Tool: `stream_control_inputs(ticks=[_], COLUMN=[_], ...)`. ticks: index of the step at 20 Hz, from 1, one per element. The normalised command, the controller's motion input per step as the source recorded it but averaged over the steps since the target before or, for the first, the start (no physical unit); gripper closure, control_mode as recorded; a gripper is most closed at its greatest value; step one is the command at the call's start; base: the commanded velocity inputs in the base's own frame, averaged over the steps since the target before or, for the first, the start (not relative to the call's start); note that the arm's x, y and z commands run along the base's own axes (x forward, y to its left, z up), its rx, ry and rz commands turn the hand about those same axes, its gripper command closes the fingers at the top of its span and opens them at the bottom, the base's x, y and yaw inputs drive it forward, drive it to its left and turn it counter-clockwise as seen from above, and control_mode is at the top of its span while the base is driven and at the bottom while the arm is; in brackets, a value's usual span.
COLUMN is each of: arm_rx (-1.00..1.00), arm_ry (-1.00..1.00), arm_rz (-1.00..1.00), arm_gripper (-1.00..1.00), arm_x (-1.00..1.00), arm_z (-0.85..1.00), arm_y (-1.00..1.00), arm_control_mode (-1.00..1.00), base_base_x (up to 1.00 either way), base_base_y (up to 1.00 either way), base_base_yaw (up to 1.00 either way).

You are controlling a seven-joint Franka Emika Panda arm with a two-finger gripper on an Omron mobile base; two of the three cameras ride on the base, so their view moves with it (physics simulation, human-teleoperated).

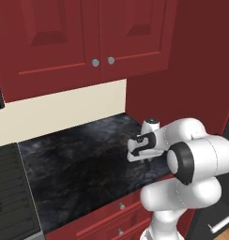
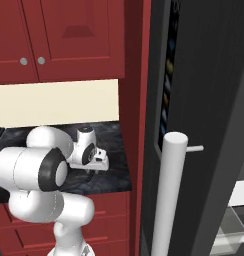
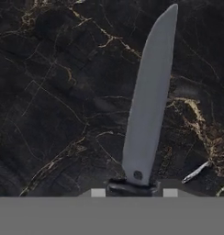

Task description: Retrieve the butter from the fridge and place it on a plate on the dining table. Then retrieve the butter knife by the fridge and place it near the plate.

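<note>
In the left base view, I am reaching my white arm over the black marble table (image 1: 79, 164) under the red cabinets (image 1: 88, 37), and my tool (image 1: 137, 157) is pointing down at the table's right end, close to the tall red side panel (image 1: 191, 61). The butter knife is too small to make out from here.

In the right base view, my tool (image 2: 95, 170) is hanging just above the same table (image 2: 111, 172), near its front edge and just left of the dark grey fridge (image 2: 209, 100), whose pale bar handle (image 2: 169, 195) is rising in the foreground.

In the hand view, the butter knife (image 3: 150, 101) is lying on the table (image 3: 49, 92), its grey blade running away from my tool (image 3: 131, 189). My tool's tips are sitting close together at the knife's dark handle end, pinching the butter knife there.
</note>
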Motion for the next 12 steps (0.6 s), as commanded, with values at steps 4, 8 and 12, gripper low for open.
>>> stream_control_inputs(ticks=[4, 8, 12], arm_rx=[0.00, 0.00, -0.13], arm_ry=[0.04, 0.08, 0.16], arm_rz=[0.00, 0.00, -0.09], arm_gripper=[1.00, 1.00, 1.00], arm_x=[0.23, 0.14, 0.00], arm_z=[-0.01, 0.01, 0.24], arm_y=[0.10, 0.09, 0.09], arm_control_mode=[-1.00, -1.00, -1.00], base_base_x=[0.00, 0.00, 0.00], base_base_y=[0.00, 0.00, 0.00], base_base_yaw=[0.00, 0.00, 0.00])
